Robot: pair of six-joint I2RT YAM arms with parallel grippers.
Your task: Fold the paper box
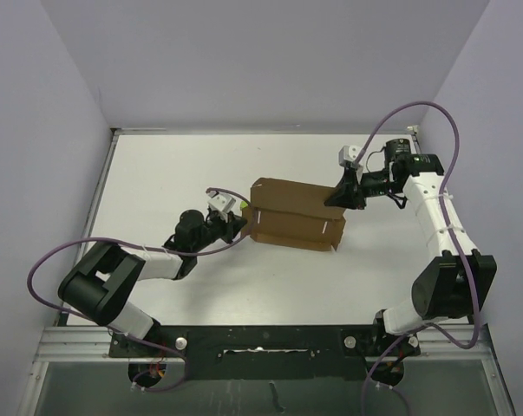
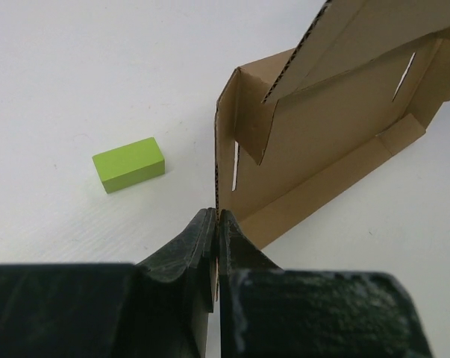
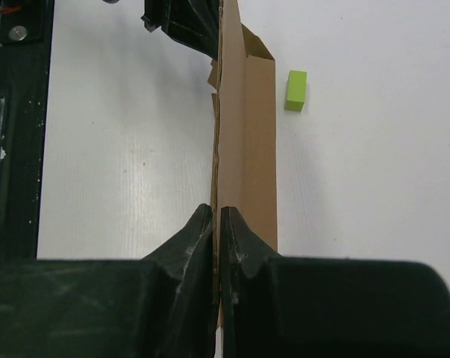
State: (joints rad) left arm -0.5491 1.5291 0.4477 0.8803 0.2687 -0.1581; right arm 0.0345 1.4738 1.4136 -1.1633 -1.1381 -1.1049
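Note:
The brown paper box lies partly folded in the middle of the white table, its walls raised and its lid panel tilted up. My left gripper is shut on the box's left side wall, and the left wrist view shows that wall's thin edge pinched between the two black fingers. From the right, my right gripper is shut on the box's far right edge; the cardboard panel runs straight out from between its fingers.
A small yellow-green block lies on the table just behind the left gripper, also visible as the block in the right wrist view. White walls enclose the table on three sides. The black base rail runs along the near edge.

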